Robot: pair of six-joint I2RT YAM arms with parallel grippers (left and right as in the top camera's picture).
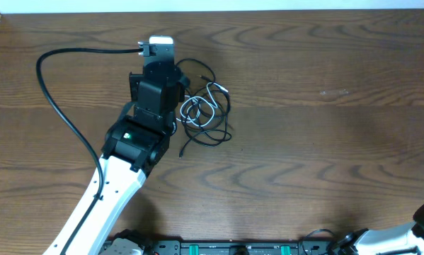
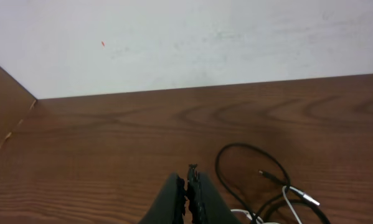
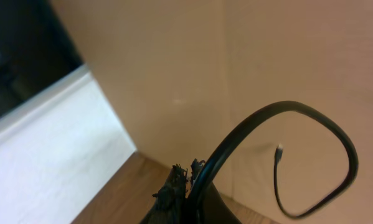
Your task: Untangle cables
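Observation:
The cables (image 1: 206, 113) lie as a small tangle of thin black and white loops on the wooden table, left of centre. In the left wrist view the cables (image 2: 279, 186) show at the lower right, with a black loop and small plug ends. My left gripper (image 1: 160, 51) sits just left of the tangle, pointing at the far edge. Its fingers (image 2: 187, 177) are shut, hold nothing and stand apart from the cords. My right gripper (image 3: 186, 169) is shut on a black cable, raised and facing a wall, far from the tangle.
A thick black arm cable (image 1: 56, 92) arcs over the table's left part to the left wrist. A loose black cable (image 3: 286, 112) loops from the right fingers. The right arm (image 1: 420, 227) shows at the near right corner. A white wall (image 2: 186, 43) borders the far edge.

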